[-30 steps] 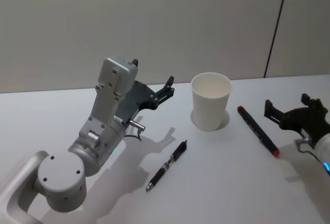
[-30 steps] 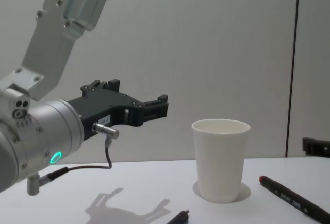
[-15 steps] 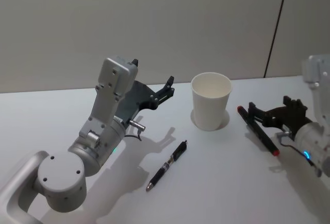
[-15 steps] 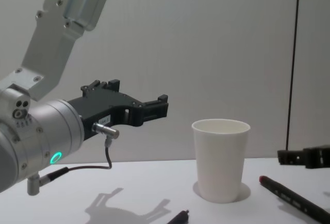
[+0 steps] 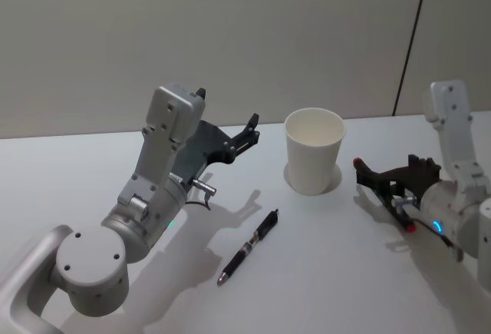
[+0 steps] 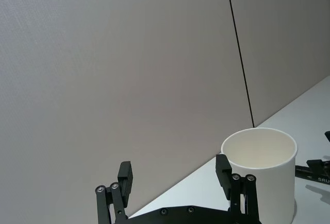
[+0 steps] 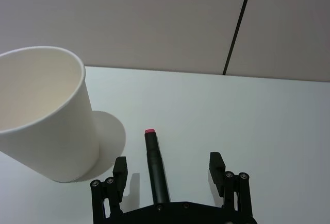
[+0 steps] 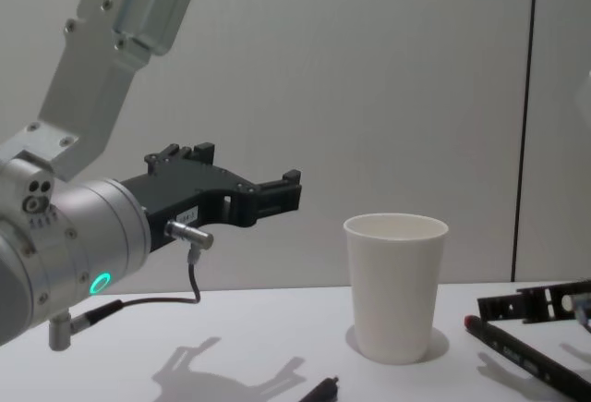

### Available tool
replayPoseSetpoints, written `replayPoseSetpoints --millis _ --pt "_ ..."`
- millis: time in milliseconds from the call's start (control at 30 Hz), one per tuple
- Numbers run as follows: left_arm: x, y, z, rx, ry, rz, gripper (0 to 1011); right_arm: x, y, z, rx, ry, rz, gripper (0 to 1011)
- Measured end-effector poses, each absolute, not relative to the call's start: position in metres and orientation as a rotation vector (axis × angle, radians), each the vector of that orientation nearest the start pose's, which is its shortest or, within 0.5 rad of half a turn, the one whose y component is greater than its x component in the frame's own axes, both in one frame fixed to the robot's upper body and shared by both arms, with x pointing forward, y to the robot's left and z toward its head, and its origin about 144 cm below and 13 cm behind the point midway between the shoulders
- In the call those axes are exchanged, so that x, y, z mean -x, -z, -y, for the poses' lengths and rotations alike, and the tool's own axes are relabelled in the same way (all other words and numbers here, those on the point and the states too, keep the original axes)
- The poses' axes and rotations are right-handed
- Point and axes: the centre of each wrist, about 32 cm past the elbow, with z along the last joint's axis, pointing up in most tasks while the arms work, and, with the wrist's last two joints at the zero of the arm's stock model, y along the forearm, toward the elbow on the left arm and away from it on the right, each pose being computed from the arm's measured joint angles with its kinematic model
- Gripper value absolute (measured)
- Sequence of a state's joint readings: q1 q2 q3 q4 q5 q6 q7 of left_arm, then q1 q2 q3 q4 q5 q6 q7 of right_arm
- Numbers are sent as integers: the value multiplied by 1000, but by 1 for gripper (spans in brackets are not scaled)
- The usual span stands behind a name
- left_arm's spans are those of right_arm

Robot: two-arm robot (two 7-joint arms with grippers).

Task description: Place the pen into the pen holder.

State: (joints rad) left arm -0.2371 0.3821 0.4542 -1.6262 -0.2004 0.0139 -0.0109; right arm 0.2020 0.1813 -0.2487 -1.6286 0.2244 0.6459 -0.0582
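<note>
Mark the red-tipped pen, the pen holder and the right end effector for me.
red-tipped pen (image 7: 155,170), right wrist view, mid-barrel.
pen holder (image 5: 313,167), head view, outer wall.
right end effector (image 7: 168,160), right wrist view, midway between its open fingertips.

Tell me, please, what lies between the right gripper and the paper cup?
The end of the red-tipped black marker, poking past the open right gripper beside the paper cup, then bare table; the right wrist view shows it.

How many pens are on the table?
2. A black pen lies in front of the cup; a red-tipped pen lies right of the cup, under the open right pincer. The cup's bottom is hidden.
</note>
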Motion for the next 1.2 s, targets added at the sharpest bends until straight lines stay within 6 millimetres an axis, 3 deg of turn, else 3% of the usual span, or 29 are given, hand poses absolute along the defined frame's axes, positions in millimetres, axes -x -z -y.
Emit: replayPoseSetpoints --millis 1200 --pt "-492 -1204 -198 -61 -1124 268 1003 -503 -1201 181 474 1354 -347 1001"
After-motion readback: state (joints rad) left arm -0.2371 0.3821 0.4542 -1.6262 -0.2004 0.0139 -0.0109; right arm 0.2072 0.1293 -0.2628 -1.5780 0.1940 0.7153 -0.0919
